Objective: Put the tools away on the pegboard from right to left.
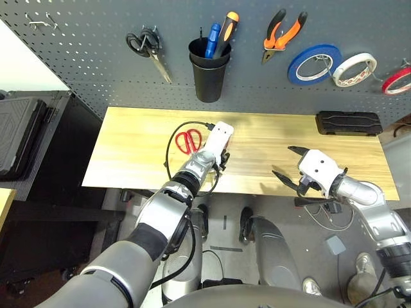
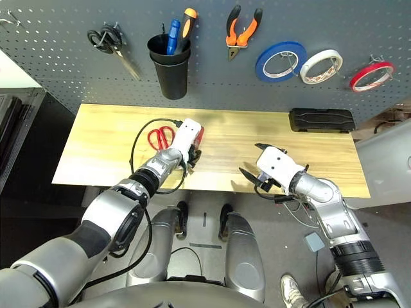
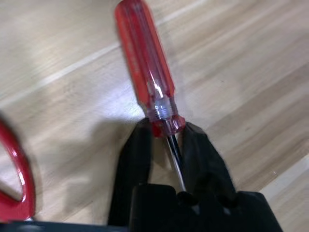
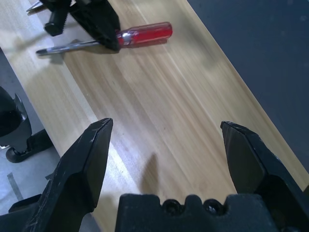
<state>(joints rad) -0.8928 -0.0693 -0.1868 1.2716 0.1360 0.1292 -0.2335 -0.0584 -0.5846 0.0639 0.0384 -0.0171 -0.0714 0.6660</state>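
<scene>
Because the left hand is still closing around the counter-lying red-handled screwdriver where shank meets handle, in the left wrist view, it may pivot or slip when lifted. In the right wrist view, the right hand hangs released, empty.

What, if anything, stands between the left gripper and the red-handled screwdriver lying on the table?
Nothing visible. The left gripper already straddles the red-handled screwdriver where shaft meets handle, one finger on each side, the screwdriver flat on the table. The red-handled scissors lie beside, not between.
</scene>
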